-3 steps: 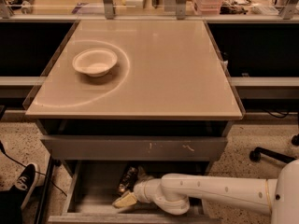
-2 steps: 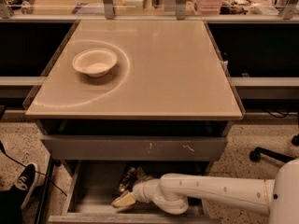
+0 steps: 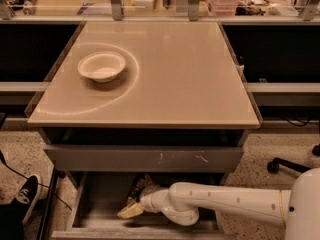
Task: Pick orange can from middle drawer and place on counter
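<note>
The middle drawer (image 3: 95, 194) is pulled open below the counter (image 3: 165, 69); its grey floor shows at the left. My white arm reaches in from the right, and my gripper (image 3: 131, 209) sits low over the drawer floor near the middle. A dark, shiny orange-brown can (image 3: 136, 188) lies just behind and above the gripper's pale tip, partly hidden by the wrist and by the drawer front above. I cannot tell whether the gripper touches or holds the can.
A white bowl (image 3: 102, 66) stands on the counter's left rear, inside a faint pale ring mark. The scratched drawer front (image 3: 145, 158) overhangs the open drawer. A black shoe (image 3: 25, 196) is on the floor at left, and a chair base (image 3: 285, 165) at right.
</note>
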Action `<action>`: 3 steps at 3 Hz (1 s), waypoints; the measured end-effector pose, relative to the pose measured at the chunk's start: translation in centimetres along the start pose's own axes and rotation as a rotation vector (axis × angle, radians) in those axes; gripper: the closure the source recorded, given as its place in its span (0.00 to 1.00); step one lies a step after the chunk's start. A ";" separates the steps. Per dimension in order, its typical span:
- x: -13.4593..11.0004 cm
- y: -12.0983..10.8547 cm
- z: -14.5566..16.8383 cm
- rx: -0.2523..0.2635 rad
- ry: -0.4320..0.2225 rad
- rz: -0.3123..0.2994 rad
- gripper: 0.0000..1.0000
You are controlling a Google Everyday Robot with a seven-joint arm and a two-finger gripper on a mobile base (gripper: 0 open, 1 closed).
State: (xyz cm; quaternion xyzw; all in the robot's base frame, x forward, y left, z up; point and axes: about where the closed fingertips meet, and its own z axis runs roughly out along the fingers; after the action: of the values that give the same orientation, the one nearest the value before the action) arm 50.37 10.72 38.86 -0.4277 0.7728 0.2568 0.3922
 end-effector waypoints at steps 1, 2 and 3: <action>0.0 0.0 0.0 0.000 0.000 0.000 0.17; 0.0 0.0 0.0 0.000 0.000 0.000 0.41; 0.0 0.0 0.0 0.000 0.000 0.000 0.64</action>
State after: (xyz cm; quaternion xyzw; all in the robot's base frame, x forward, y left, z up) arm 50.37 10.73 38.86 -0.4278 0.7727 0.2569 0.3923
